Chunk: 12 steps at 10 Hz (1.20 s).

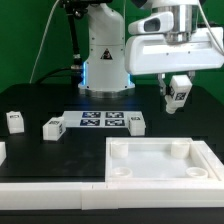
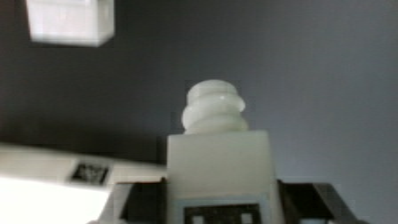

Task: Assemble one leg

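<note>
My gripper (image 1: 178, 96) is shut on a leg (image 1: 179, 92), a small white block with a black-and-white marker, and holds it in the air above the far right corner of the large white tray-like piece (image 1: 160, 178). In the wrist view the held leg (image 2: 221, 160) fills the space between my dark fingers (image 2: 146, 202), and its rounded threaded tip (image 2: 215, 102) points away from my gripper (image 2: 222, 206). Three more legs lie on the black table: one at the exterior view's far left (image 1: 15, 121), one beside it (image 1: 53, 128), one by the marker board (image 1: 136, 123).
The marker board (image 1: 100, 121) lies flat at the table's middle, in front of the robot base (image 1: 105, 60). A white part edge (image 1: 2, 152) shows at the exterior view's left. The wrist view shows a blurred white block (image 2: 71, 22) and a white tagged piece (image 2: 63, 165).
</note>
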Each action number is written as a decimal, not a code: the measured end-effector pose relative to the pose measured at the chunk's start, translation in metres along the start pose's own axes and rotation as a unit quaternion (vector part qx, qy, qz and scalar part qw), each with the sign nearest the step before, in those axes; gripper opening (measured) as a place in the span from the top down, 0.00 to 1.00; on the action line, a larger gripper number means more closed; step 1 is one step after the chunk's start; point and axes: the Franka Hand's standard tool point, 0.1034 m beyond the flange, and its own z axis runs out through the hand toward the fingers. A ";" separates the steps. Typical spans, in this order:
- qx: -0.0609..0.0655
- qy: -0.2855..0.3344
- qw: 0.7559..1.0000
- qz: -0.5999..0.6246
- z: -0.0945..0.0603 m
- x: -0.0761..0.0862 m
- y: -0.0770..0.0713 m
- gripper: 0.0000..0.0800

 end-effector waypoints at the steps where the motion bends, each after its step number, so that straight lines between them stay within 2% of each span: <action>1: 0.001 0.043 0.999 -0.006 -0.004 0.015 0.003 0.64; 2: 0.005 0.108 0.994 -0.004 -0.003 0.013 0.000 0.64; 3: 0.006 0.110 0.994 -0.004 0.007 -0.002 0.001 0.64; 5: 0.004 0.083 0.997 -0.010 0.014 -0.005 0.003 0.64; 7: -0.005 0.088 0.996 -0.033 0.024 0.024 0.024 0.64; 9: -0.009 0.084 0.995 -0.047 0.029 0.058 0.038 0.64; 11: -0.005 0.064 0.997 -0.045 0.030 0.077 0.037 0.64; 12: -0.005 0.067 0.997 -0.045 0.030 0.076 0.037 0.64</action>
